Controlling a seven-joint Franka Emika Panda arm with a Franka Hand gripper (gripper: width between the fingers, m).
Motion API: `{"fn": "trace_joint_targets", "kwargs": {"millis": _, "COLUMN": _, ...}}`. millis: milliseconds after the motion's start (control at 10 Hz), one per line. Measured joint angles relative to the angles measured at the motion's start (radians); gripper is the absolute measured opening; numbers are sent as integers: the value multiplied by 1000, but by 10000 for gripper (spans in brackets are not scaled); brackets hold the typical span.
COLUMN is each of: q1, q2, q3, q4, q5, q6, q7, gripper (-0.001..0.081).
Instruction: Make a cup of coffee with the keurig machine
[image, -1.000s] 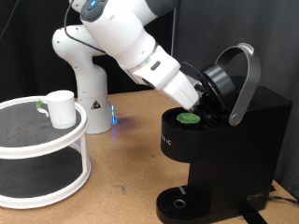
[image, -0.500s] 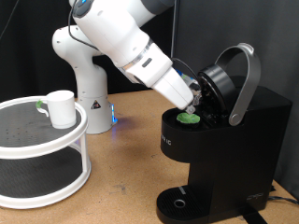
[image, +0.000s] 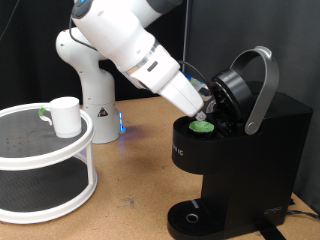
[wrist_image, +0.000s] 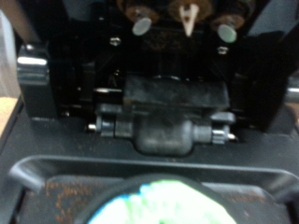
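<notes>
Keurig machine (image: 240, 150): black, boxy, lid raised, green-topped pod seated. Cup (image: 64, 116): white, upright, well apart at exterior view's left.

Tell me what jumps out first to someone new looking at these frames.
The big white robot arm reaching down from the exterior view's top, its gripper just above a green-topped pod seated in the boxy black keurig machine, whose grey arched lid handle stands raised. At the exterior view's left, the small white cup sits on top of a white two-tier round rack.
</notes>
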Motion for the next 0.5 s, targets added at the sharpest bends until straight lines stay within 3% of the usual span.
{"fn": "trace_joint_targets", "kwargs": {"millis": 200, "q1": -20, "q2": -23, "q3": -26, "q4": 1, "q5": 1, "q6": -16, "q7": -18, "gripper": 803}}
{"fn": "trace_joint_targets", "kwargs": {"millis": 500, "q1": -62, "q2": -53, "q3": -84, "q4": 49, "q5": 1, "q6": -152, "q7": 5, "gripper": 803}}
